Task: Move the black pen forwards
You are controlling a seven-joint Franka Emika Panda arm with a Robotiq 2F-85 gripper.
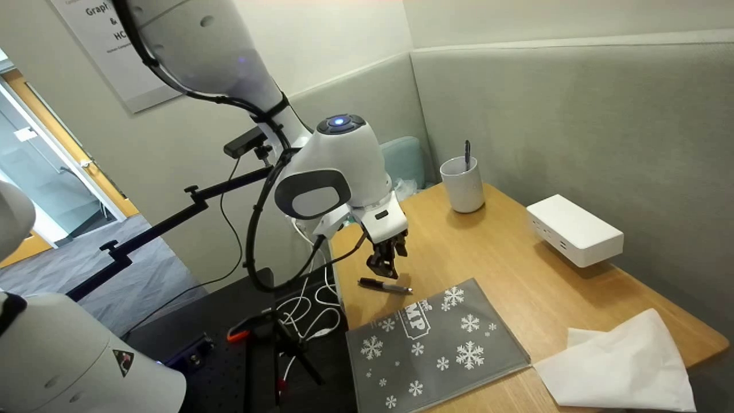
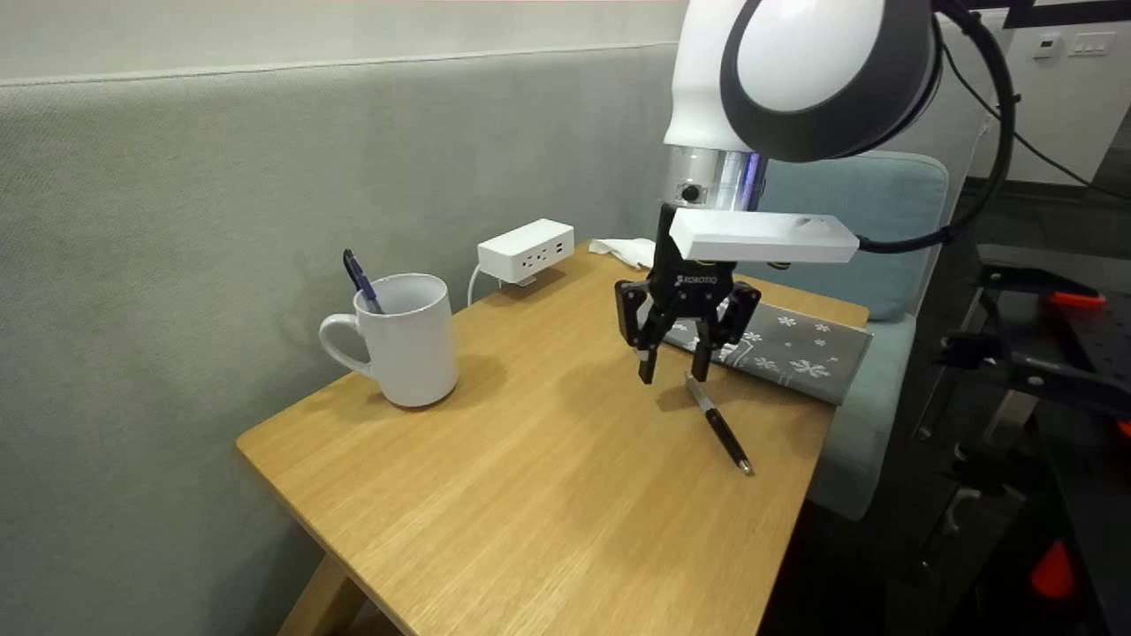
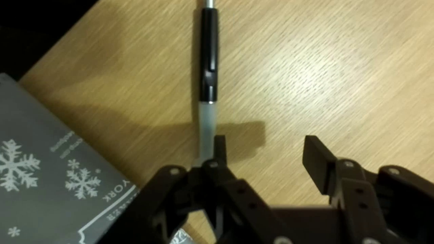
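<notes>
While the black pen [image 2: 719, 425] lay flat on the wooden table [image 2: 530, 495], gripper [image 2: 674, 369] hung just above, by the pen's grey end — jaws parted, contact unclear; behind, in an exterior view, spread a grey snowflake-printed packet [image 2: 786, 353]; farther stood a white outlet box [image 2: 527, 250]; farthest — a white cloth [image 2: 627, 252]

black pen [image 3: 209, 61] cut at top of wrist view, btm end hidden by gripper [image 3: 266, 147], snowflake sheet [image 3: 57, 179] cropped l. & btm, 2nd pen [image 2: 360, 281] pt. hidden in mug [image 2: 411, 344], poster [image 1: 123, 63] in an exterior view cut at top
</notes>
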